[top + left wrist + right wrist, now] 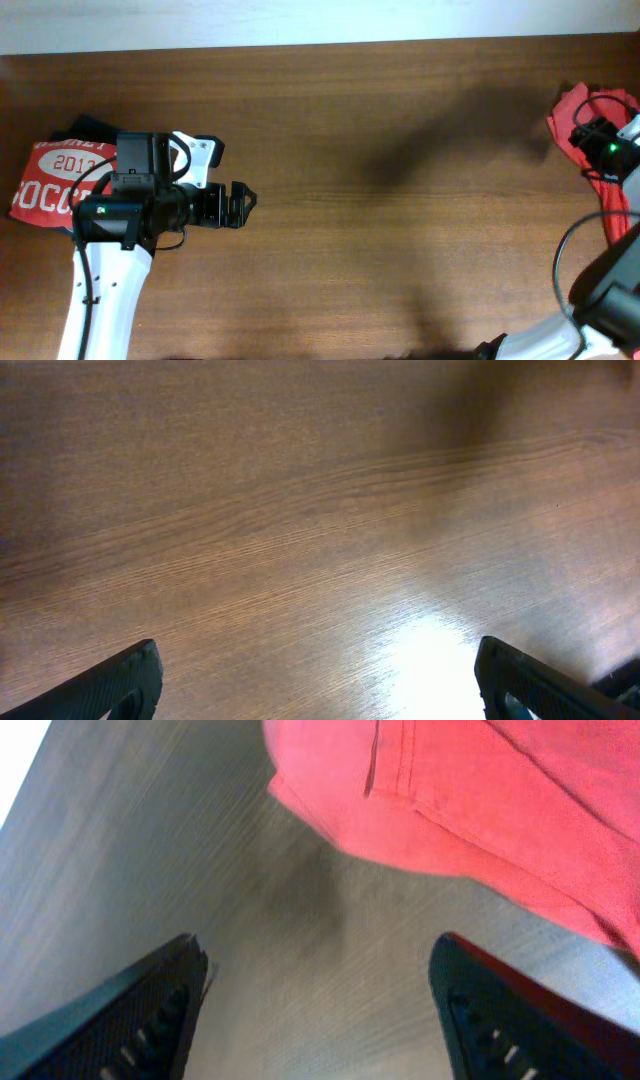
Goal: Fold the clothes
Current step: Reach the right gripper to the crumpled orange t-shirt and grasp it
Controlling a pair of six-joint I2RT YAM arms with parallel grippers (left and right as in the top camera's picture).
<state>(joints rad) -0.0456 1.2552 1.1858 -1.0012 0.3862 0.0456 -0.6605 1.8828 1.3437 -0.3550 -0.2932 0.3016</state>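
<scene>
Fingers (120, 685) of left gripper (243, 205): spread wide, nothing between them, pointing right over bare wood. In the wrist view both tips sit at the lower corners with only wood grain between.

Left arm (105, 270): white, rising from the lower edge to a black wrist block.

Red shirt (45, 190): far left edge of table (350, 100), white print reading "2013" and part of a word below it. Partly covered by the left arm's wrist block.

Dark garment (88, 127): just behind the red shirt, touching it, mostly hidden. Colour beyond dark cannot be told.

Table, centre: brown wood, soft shadows across the upper right part.

T-shirt (568, 118): orange-red, bunched at the far right edge, a narrow strip of it trailing down along that edge. Lettering not visible. Partly covered by the right arm (610, 290). In the right wrist view, T-shirt (460, 810) fills the upper right, a stitched hem showing, its edge lying on the wood.

Right gripper (320, 948): fingers well apart, holding nothing. The cloth lies ahead of the tips, not between them. Whether a tip touches it cannot be told.
</scene>
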